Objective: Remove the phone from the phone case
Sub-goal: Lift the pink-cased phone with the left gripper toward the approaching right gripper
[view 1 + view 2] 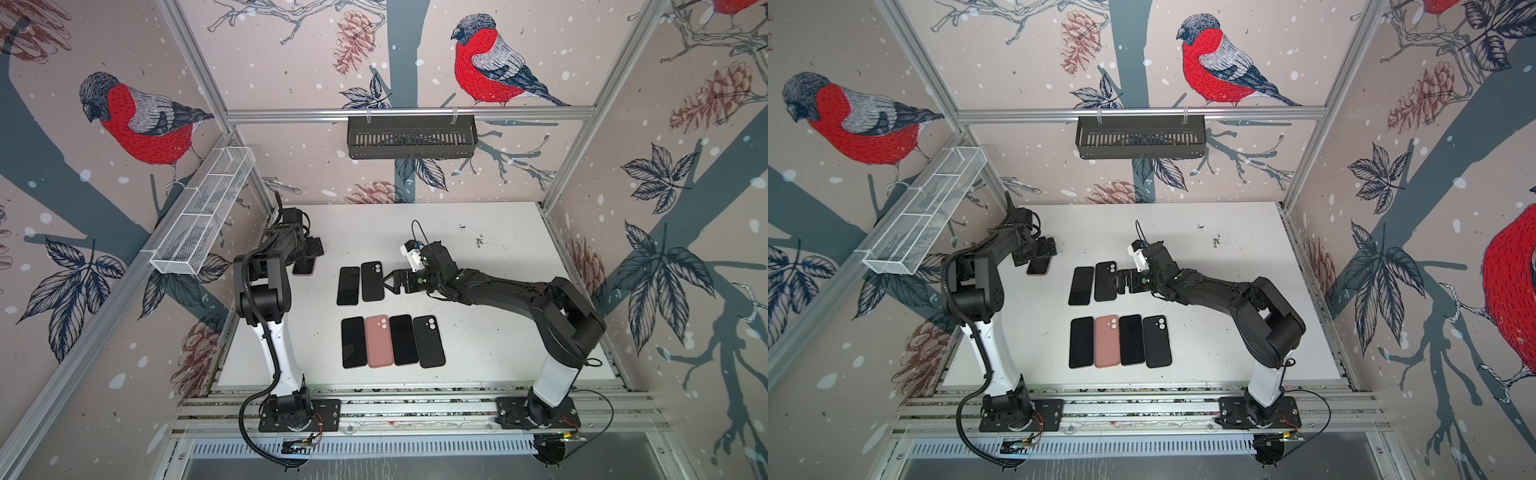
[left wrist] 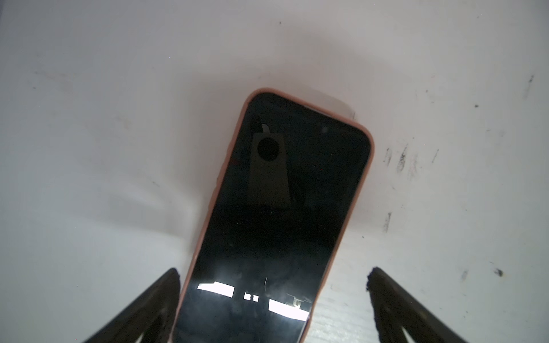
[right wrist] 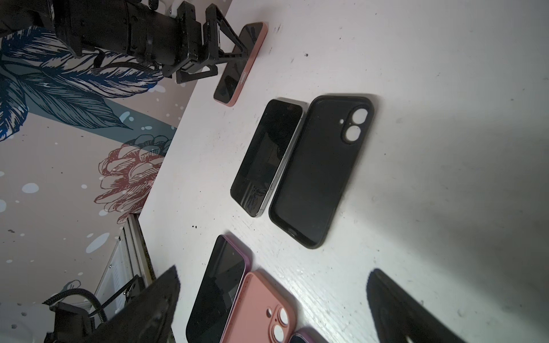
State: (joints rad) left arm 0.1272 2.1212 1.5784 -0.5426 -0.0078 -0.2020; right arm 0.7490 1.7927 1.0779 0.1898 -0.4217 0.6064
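White table (image 1: 498,249) up front, scuffed with small black marks. Nearest the front edge, a row of four: first bare phone (image 1: 353,343), empty pink case (image 1: 379,340), second bare phone (image 1: 405,340), empty black case (image 1: 429,341). Behind that, third bare phone (image 1: 348,286) side by side with other black case (image 1: 372,281). Looks like three phones already out. Right pincer (image 1: 384,283) just beside that other black case, spread wide, holding nothing. Farther back on the left, last phone (image 2: 285,208), screen up, flat on the table, tucked inside pink phone case (image 3: 252,56). Not out yet, so one job left, by the look of things. Left pincer (image 2: 273,272) low over it, wide open, one finger on each side, gripping nothing. Probably needs the soft rim peeled off a corner. Past the table, walls (image 1: 291,62) full of red birds, pine cones and leaves, with black basket (image 1: 411,137) on the back rail and white wire basket (image 1: 203,216) on the left.
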